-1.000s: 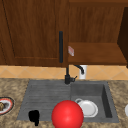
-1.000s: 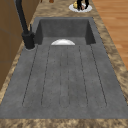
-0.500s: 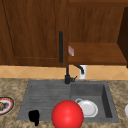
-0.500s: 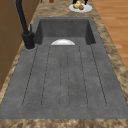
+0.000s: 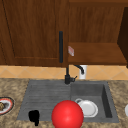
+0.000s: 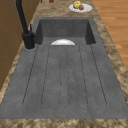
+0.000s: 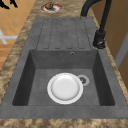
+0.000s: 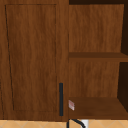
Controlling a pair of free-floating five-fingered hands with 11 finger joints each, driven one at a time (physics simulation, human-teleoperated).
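My left hand (image 5: 33, 117) hovers low at the front left, out in front of the sink's ribbed drainboard (image 5: 45, 96). Its black fingers (image 7: 7, 3) also show at the far left end in the right side view, out in front of the counter. A red ball (image 5: 67, 115) sits at the front centre, overlapping the sink's front rim. A white plate (image 5: 87, 108) (image 7: 65, 88) lies in the basin beside the drain (image 7: 82, 80); its rim (image 6: 62, 42) peeks up in the left side view.
The black faucet (image 5: 67, 75) (image 7: 100, 37) stands behind the sink. A plate of brown food (image 5: 3, 105) (image 7: 51, 7) rests on the left counter, a plate of fruit (image 6: 80, 6) on the right. Above are a closed cabinet door (image 8: 32, 57) and open shelves (image 8: 97, 106) holding a small pale object (image 8: 71, 105).
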